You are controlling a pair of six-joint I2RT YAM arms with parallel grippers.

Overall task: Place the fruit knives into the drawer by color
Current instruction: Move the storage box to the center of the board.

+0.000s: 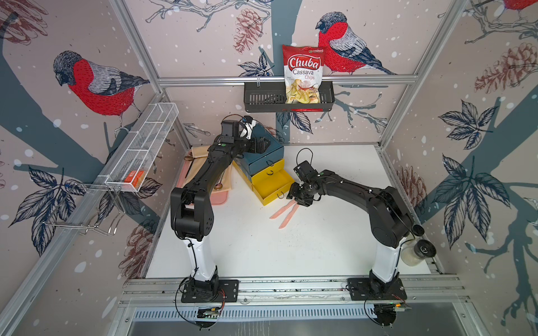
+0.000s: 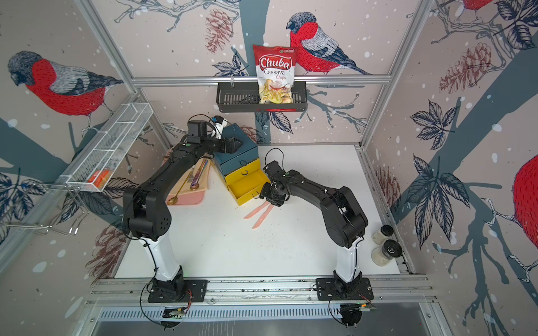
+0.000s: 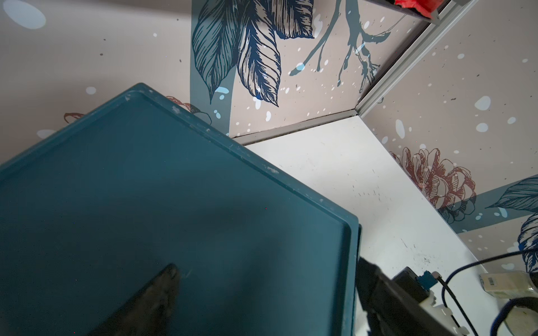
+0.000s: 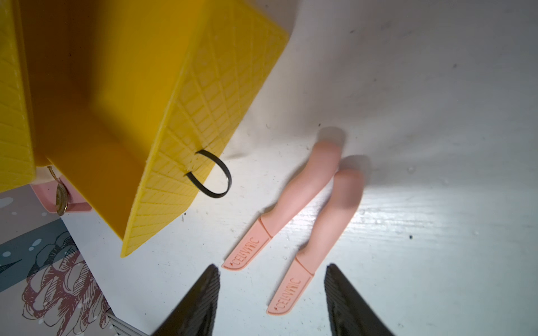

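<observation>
Two salmon-pink fruit knives [image 1: 281, 210] [image 2: 256, 210] lie side by side on the white table, just in front of the drawer [image 1: 263, 158] [image 2: 241, 158]. Its bottom yellow drawer [image 1: 272, 186] [image 4: 203, 116] is pulled out and looks empty. My right gripper [image 1: 297, 200] [image 4: 272, 267] hangs open just above the knives' blade ends [image 4: 291, 293], holding nothing. My left gripper [image 1: 262, 145] [image 3: 266, 264] is wide open at the chest's teal top [image 3: 174, 189], one finger over the top and the other past its edge. No other knives show.
A pink tray [image 1: 217, 199] with a cloth and metal cutlery sits left of the chest, under my left arm. Two spice jars [image 2: 382, 232] stand at the table's right edge. A black basket [image 1: 262, 99] with a chips bag hangs on the back wall, and a white mesh basket [image 1: 145, 145] hangs on the left wall.
</observation>
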